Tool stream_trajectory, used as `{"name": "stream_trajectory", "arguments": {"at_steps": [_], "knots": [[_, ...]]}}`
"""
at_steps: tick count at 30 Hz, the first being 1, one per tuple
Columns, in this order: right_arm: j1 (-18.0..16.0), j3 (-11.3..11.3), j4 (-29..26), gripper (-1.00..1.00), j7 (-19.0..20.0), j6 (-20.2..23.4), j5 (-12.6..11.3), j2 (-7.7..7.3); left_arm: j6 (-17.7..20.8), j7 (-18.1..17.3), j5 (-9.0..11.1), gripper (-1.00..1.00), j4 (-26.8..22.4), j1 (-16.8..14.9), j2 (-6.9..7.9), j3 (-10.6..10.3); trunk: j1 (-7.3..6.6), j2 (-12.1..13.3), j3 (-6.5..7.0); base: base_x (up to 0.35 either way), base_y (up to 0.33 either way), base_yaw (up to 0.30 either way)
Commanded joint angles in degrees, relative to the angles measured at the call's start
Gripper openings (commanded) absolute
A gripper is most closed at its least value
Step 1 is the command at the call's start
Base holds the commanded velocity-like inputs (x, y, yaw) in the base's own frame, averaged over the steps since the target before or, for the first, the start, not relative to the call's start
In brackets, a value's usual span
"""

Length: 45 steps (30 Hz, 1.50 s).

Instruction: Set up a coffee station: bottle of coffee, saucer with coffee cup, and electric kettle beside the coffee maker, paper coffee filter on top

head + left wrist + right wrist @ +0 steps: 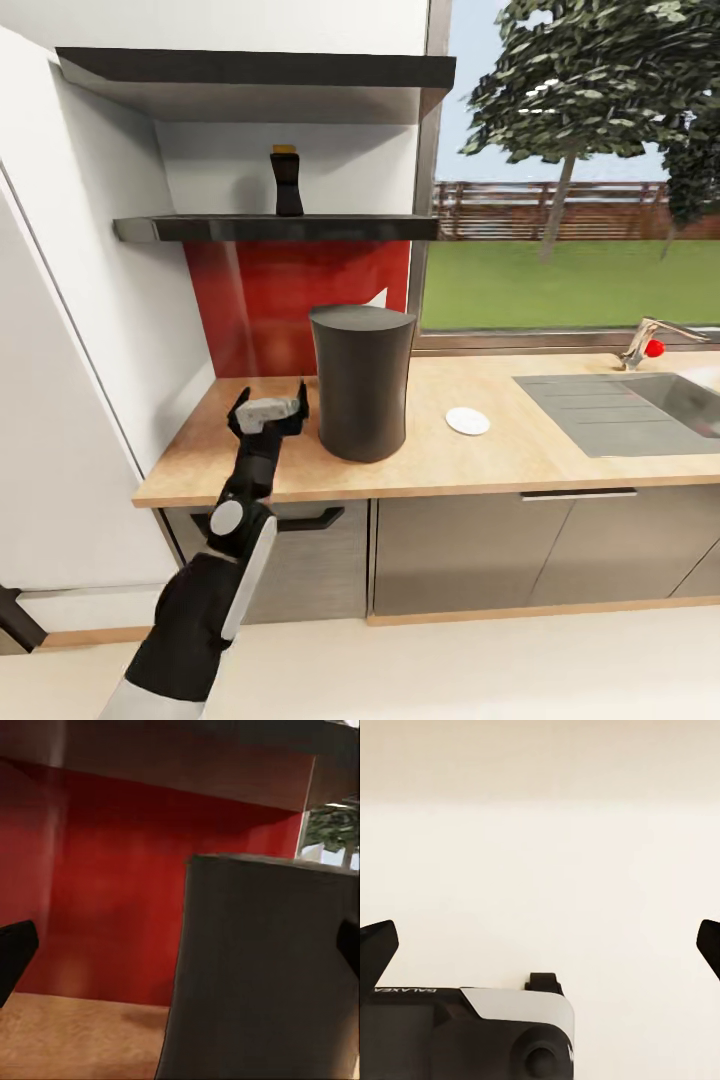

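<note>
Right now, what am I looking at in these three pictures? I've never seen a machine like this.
It is a simulated two-armed robot in a kitchen. The big picture comes from its head camera; the other two from cameras near each end effector. The left end effector hovers open and empty over the countertop, beside the tall grey coffee maker. A white saucer lies beside it, and the coffee bottle stands on the black shelf. The right end effector, open and empty, faces a pale floor.

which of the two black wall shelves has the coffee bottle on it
The thin lower black shelf holds the dark brown, amber-capped bottle; the thicker black shelf above carries nothing visible.
</note>
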Motion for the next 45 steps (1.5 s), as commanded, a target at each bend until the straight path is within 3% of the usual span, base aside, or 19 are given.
{"name": "stream_trajectory", "arguments": {"at_steps": [1, 2, 4, 10, 18, 20, 21, 24, 31, 34, 38, 40, 45], "knots": [[0.0, -0.5, 0.0, 1.0, -0.2, -0.2, 0.6, 0.03, 1.4, 1.6, 0.3, 1.0, -0.1, -2.3, -0.05, -0.9, 0.03, -0.1, -0.14, 0.0, 0.0, 0.0], [0.0, -0.5, 0.0, 1.0, -0.2, -0.2, 0.6, 0.03, 4.1, 3.6, 0.3, 1.0, -0.3, -6.2, -0.49, -1.7, 0.03, -0.1, -0.14, 0.0, 0.0, 0.0], [0.0, -0.5, 0.0, 1.0, -0.2, -0.2, 0.6, 0.03, 6.3, 4.6, 0.3, 1.0, -0.4, -9.0, -0.86, -2.0, 0.03, -0.1, -0.14, 0.0, 0.0, 0.0], [-0.1, -0.5, 0.0, 1.0, -0.2, -0.2, 0.6, 0.03, 17.6, 6.6, 0.5, 1.0, -0.5, -21.4, -1.28, -2.0, 0.03, -0.1, -0.14, 0.0, 0.0, 0.0], [-0.1, -0.5, 0.0, 1.0, -0.1, -0.2, 0.6, 0.03, 22.6, 12.0, 0.6, 1.0, 2.6, -33.7, -2.58, -1.6, 0.03, -0.1, -0.14, 0.0, 0.0, 0.0], [0.0, -0.5, 0.0, 1.0, -0.1, -0.2, 0.6, 0.03, 23.0, 12.3, 1.1, 1.0, 5.5, -38.3, -2.58, -1.6, 0.03, -0.1, -0.14, 0.0, 0.0, 0.0], [-0.1, -0.4, 0.0, 1.0, -0.1, -0.1, 0.8, 0.03, 25.8, 12.4, 2.9, 1.0, 14.5, -46.4, -2.58, -1.7, 0.03, -0.1, -0.14, 0.0, 0.0, 0.0], [0.0, -0.4, 0.0, 1.0, 0.1, -0.1, 0.9, -0.04, 28.5, 12.4, 5.8, 1.0, 27.8, -55.9, -2.58, -1.6, 0.03, -0.1, -0.14, 0.0, 0.0, 0.0], [0.4, -0.3, 0.1, 1.0, 0.2, -0.1, 3.0, -0.06, 29.3, 12.4, 7.0, 1.0, 48.3, -71.7, -2.44, -1.6, 0.03, -0.1, -0.14, 0.0, 0.0, 0.0], [0.6, -0.3, 0.1, 1.0, 0.2, -0.1, 3.9, -0.06, 29.2, 12.2, 7.2, 1.0, 55.2, -76.0, -2.3, -1.7, 0.03, -0.1, -0.14, 0.0, 0.0, 0.0], [0.9, -0.3, 0.1, 1.0, 0.1, -0.1, 4.2, -0.06, 28.9, 12.2, 7.1, 1.0, 60.0, -78.2, -1.76, -1.7, 0.03, -0.1, -0.14, 0.0, 0.0, 0.0], [0.9, -0.3, 0.1, 1.0, 0.1, -0.1, 4.2, -0.06, 28.8, 12.1, 7.2, 1.0, 60.7, -78.3, -0.4, -1.6, 0.03, -0.1, -0.14, 0.0, 0.0, 0.0], [0.9, -0.4, 0.1, 1.0, 0.1, -0.1, 4.2, -0.06, 28.2, 12.2, 7.2, 1.0, 60.7, -77.6, 1.05, -1.6, 0.03, -0.1, -0.14, 0.0, 0.0, 0.0]]}}
